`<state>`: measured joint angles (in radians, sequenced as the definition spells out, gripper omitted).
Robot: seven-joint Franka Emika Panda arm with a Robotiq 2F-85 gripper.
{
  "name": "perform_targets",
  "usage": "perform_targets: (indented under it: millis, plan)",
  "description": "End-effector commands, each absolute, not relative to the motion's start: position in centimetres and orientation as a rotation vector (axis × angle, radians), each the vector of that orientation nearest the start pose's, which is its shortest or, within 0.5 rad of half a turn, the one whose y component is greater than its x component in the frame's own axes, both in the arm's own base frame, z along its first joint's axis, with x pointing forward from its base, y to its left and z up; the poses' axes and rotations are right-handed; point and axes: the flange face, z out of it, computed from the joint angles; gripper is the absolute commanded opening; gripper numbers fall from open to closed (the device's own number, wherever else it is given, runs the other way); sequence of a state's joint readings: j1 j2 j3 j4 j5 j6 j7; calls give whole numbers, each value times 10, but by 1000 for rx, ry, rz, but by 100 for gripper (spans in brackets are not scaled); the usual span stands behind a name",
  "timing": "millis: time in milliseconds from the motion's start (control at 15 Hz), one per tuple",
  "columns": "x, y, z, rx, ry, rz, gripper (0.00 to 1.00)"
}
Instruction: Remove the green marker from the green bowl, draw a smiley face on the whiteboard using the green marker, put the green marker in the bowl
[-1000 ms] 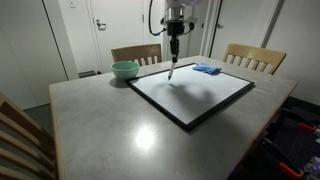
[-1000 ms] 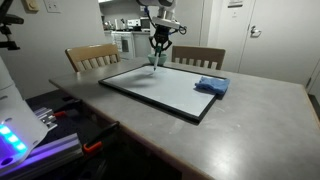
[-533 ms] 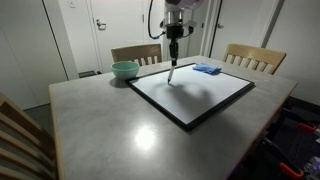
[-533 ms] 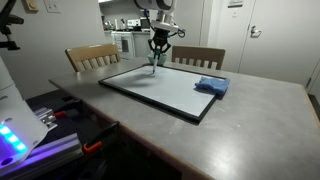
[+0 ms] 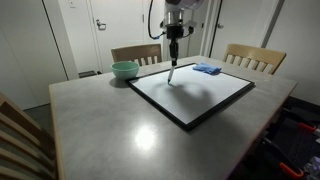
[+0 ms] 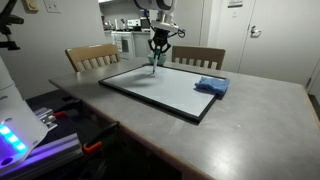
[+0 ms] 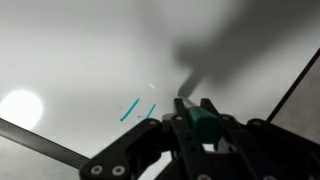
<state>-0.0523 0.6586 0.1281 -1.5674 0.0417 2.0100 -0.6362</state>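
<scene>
While the gripper [image 5: 172,58] was clamped shut on the green marker [image 5: 171,70], it hung upright over the far part of the whiteboard [image 5: 205,100]. The tip pointed down at the surface; actual contact was too small to confirm.

Handling, as a judgement: the marker looked light, stiff and smooth-barrelled. It could slide or tilt in the jaws if pressed hard. The best hold would be on the upper barrel, square across, leaving the tip end free.

The wrist view showed the gripper [image 7: 195,118] with the teal barrel of the marker [image 7: 206,126] pinched between the fingers. It also showed two short green strokes [image 7: 131,108] on the board just beside the tip. Neither exterior view resolved those strokes.

An exterior view showed the green bowl [image 5: 125,70] on the table [image 5: 110,135], just off a corner of the board and well apart from the gripper. Both exterior views showed a blue pad [image 6: 211,86] at the board's far corner. In an exterior view the gripper [image 6: 156,50] stood in front of a kitchen background, and I could pick out the bowl behind it there.
</scene>
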Motion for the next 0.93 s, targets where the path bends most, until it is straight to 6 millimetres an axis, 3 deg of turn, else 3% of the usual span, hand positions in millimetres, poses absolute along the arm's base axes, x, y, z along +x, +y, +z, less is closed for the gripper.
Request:
perform_targets:
  millis: [0,867]
  plan:
    - [671,37,241,-2789,-980,275,5]
    - [665,31,239,-2772,-947,337,5]
